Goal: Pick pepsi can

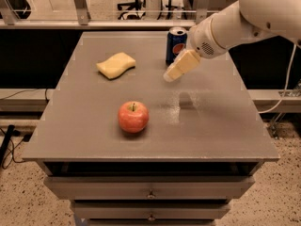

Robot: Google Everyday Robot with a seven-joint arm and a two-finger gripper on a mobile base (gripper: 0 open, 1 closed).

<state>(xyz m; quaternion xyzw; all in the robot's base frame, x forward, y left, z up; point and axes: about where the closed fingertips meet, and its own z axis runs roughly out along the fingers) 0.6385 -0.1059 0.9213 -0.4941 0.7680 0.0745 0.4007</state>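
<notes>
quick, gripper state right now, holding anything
Gripper: in the air just in front of the pepsi can, nothing in it; open or shut cannot be told.

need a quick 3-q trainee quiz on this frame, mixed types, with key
1. True or false: the dark blue cylindrical Pepsi can stands upright on the grey table.
2. Which lies nearest the table's front edge? A) yellow wavy sponge B) round red apple C) the can
3. Fill in: the robot's cream gripper hovers over the table, just on the camera side of the ___.

Key: 1 true; 2 B; 3 can
</notes>
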